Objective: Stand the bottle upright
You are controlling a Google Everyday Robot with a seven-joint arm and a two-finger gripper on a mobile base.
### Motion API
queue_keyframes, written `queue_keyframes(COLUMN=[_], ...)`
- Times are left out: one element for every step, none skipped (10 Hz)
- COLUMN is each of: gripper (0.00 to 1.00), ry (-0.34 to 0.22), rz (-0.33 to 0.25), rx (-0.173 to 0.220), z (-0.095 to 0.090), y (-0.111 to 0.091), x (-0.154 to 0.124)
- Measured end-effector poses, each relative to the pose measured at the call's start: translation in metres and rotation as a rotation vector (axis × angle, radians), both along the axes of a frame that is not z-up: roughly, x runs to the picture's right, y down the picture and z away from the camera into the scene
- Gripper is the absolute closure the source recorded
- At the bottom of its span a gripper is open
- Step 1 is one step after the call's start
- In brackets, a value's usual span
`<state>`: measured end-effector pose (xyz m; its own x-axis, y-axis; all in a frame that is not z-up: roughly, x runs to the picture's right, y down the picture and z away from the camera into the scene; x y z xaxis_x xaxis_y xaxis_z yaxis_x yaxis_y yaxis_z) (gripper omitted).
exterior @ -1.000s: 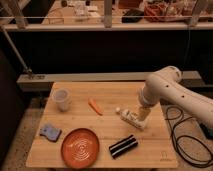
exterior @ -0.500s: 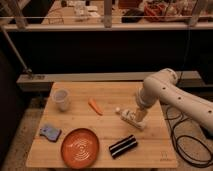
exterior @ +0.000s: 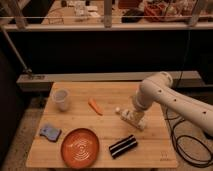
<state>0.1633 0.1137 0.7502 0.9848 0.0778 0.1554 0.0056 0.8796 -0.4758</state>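
Note:
The small whitish bottle [exterior: 131, 118] lies on its side on the wooden table [exterior: 107, 97], right of the middle, with its white cap pointing left toward the carrot. The white arm comes in from the right and bends down over it. My gripper [exterior: 134, 113] is high above the bottle's middle, not touching it. The arm hides part of the bottle's body.
An orange carrot [exterior: 95, 106] lies left of the bottle. A translucent white cup [exterior: 61, 99] stands at the left. An orange plate [exterior: 80, 147] is at the front, a black-and-white striped block [exterior: 123, 145] front right, a blue sponge [exterior: 50, 132] front left. Cables hang at the right edge.
The arm has shifted slightly left and down over the bottle. The bottle still lies in the same place.

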Motion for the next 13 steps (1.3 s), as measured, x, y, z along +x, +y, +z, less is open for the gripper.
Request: queue_keyframes(gripper=[0.2, 0.2, 0.2, 0.2, 0.2, 0.2, 0.2, 0.2, 0.2, 0.2, 0.2, 0.2, 0.2], ry=[-0.005, -0.008, -0.011, -0.014, -0.017, -0.017, -0.012, -0.009, -0.012, -0.013, -0.013, -0.014, -0.016], rz=[-0.008, -0.017, -0.028, -0.035, -0.042, -0.044, -0.039, -0.038, -0.035, -0.032, -0.024, -0.021, -0.019], rx=[-0.003, -0.005, -0.006, -0.007, -0.009, -0.011, -0.015, -0.018, -0.023, -0.026, -0.034, -0.038, -0.043], z=[0.004, 0.01, 0.012, 0.015, 0.018, 0.021, 0.026, 0.031, 0.036, 0.038, 0.044, 0.048, 0.052], y=[0.004, 0.008, 0.01, 0.012, 0.013, 0.015, 0.019, 0.022, 0.024, 0.025, 0.03, 0.033, 0.035], x=[-0.001, -0.001, -0.002, -0.003, -0.005, -0.005, -0.004, -0.004, -0.005, -0.006, -0.005, -0.005, -0.007])
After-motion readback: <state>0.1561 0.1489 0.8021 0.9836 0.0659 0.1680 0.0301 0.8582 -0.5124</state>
